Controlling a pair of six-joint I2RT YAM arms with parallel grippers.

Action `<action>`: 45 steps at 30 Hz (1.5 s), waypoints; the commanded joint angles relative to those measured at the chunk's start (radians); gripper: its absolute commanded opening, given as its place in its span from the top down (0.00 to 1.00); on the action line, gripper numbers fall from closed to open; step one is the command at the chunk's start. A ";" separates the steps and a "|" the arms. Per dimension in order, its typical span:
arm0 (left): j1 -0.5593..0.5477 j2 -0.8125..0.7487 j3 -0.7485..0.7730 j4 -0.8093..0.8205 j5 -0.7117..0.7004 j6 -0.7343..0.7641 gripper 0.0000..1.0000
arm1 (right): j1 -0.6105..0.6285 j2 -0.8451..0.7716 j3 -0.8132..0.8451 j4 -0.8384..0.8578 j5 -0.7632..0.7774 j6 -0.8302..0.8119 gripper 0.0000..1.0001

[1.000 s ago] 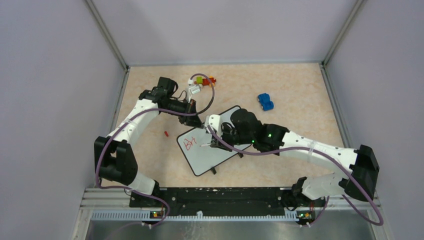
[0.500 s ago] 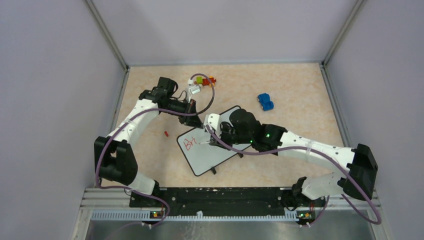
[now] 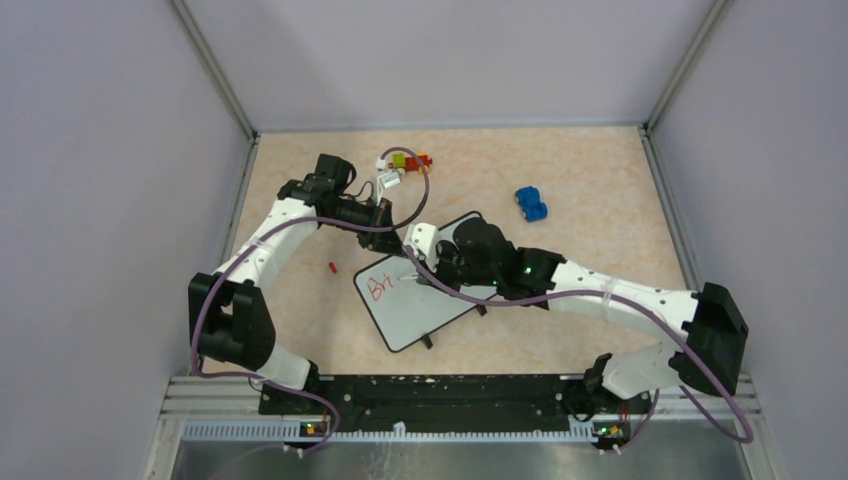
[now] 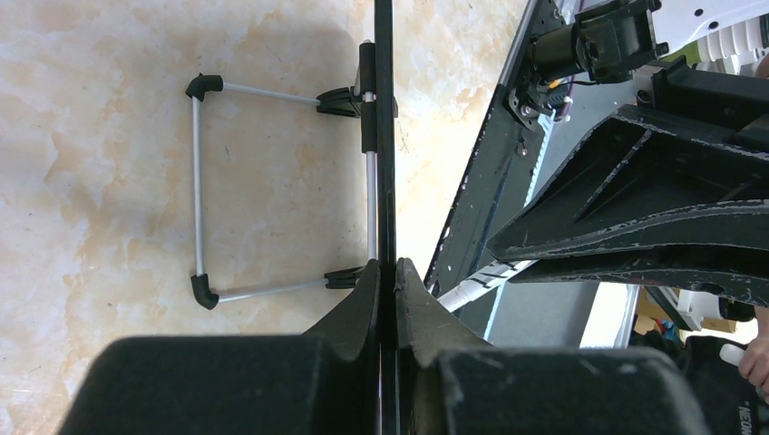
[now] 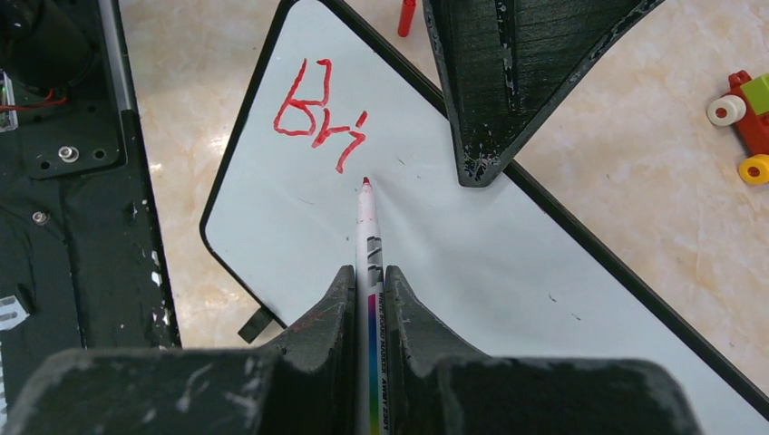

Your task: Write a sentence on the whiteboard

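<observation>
Three red marker letters, "Bri", are all that stands of the sentence so far, up near one rounded corner of the small white rectangular whiteboard with the thin dark frame. The board stands tilted up on the marbled beige table, in the middle, between the two arms. The right gripper is clamped tight on a slim white marker with a red tip. The tip sits just beside the last stroke; whether it touches the surface I cannot tell. The left gripper has its jaws pinched shut on the board's far edge, and its wrist view shows the board as a thin dark strip with a bent metal wire stand clipped to it. I judge this board light, stiff and slick, so pen pressure could skate it across the table. The frame edge is the right place to hold, well clear of the writing area, as the left jaws do. The marker is thin and smooth, so it may twist in the grip if pressed hard. A small red cap lies just off the board's left side.
</observation>
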 commanded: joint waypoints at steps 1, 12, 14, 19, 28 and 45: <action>-0.006 -0.015 -0.008 -0.014 0.047 0.018 1.00 | -0.005 0.011 0.051 0.048 0.017 0.012 1.00; -0.006 -0.020 -0.013 -0.011 0.049 0.018 1.00 | -0.005 0.037 0.082 0.049 0.034 0.023 1.00; -0.006 -0.022 -0.016 -0.011 0.052 0.018 1.00 | -0.004 0.038 0.087 0.049 0.036 0.025 1.00; -0.006 -0.023 -0.017 -0.011 0.050 0.019 1.00 | -0.005 0.054 0.100 0.047 0.045 0.022 1.00; -0.006 -0.023 -0.019 -0.011 0.045 0.020 1.00 | 0.009 0.072 0.098 0.022 0.024 0.012 1.00; -0.006 -0.024 -0.018 -0.012 0.039 0.018 1.00 | 0.021 0.034 0.043 -0.011 0.015 -0.015 1.00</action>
